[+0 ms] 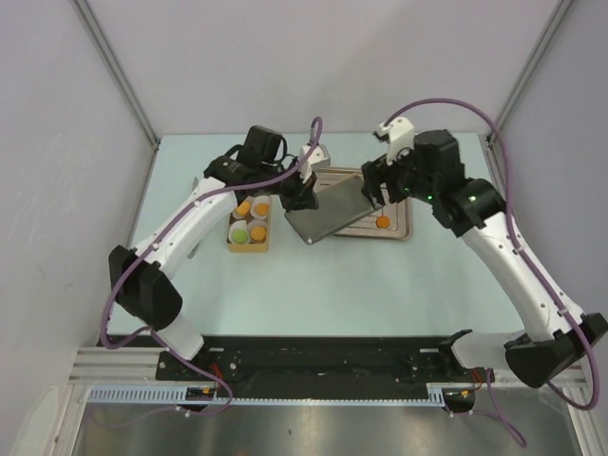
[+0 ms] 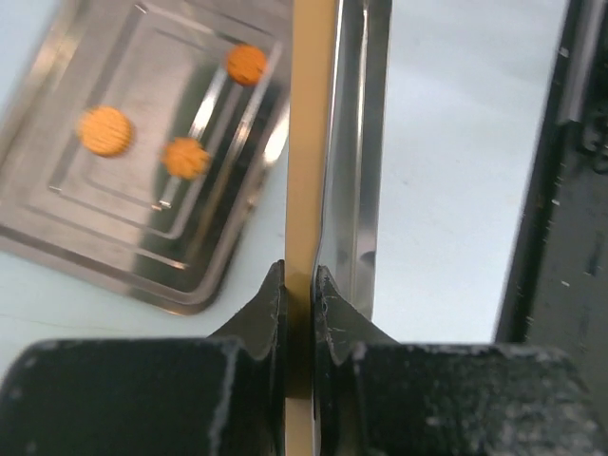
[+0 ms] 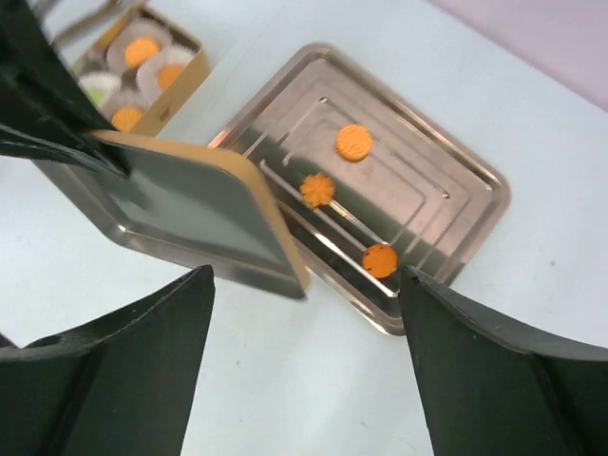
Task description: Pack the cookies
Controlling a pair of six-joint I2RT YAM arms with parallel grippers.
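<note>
My left gripper [image 1: 302,194] is shut on the edge of a flat metal box lid [image 1: 328,211] with a gold rim and holds it tilted above the table, between the box and the tray. In the left wrist view the jaws [image 2: 299,273] pinch the lid [image 2: 353,142] edge-on. Three orange cookies [image 3: 353,142] [image 3: 317,189] [image 3: 379,258] lie on the steel tray [image 3: 475,176]. A gold box [image 1: 249,225] holds cookies in white paper cups, one of them green [image 1: 239,233]. My right gripper [image 3: 306,285] is open and empty, above the tray beside the lid [image 3: 190,204].
The tray [image 1: 399,231] lies at the table's far middle, the box left of it. White walls close the sides and back. A black rail [image 1: 323,356] runs along the near edge between the arm bases.
</note>
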